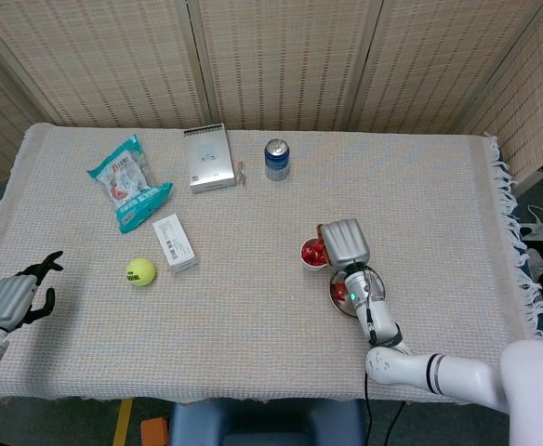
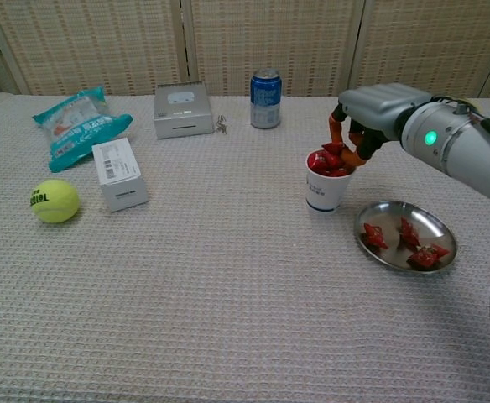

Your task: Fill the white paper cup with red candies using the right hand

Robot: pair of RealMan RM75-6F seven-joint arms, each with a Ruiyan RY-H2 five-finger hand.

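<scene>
From the head view, the left hand (image 1: 16, 295) hovers over the table's left side, fingers spread, empty. In the chest view, the right hand (image 2: 364, 117) pinches a red candy (image 2: 332, 149) over the heaped white paper cup (image 2: 327, 183) — beside the steel dish (image 2: 443, 228).

The cup (image 2: 327, 183) stands directly under the right hand (image 2: 364, 126), the plate (image 2: 406, 256) near and to its right. The can (image 2: 265, 98) lies behind-left; box (image 2: 182, 110), bag (image 2: 80, 126), carton (image 2: 119, 174) and ball (image 2: 54, 201) lie far left
</scene>
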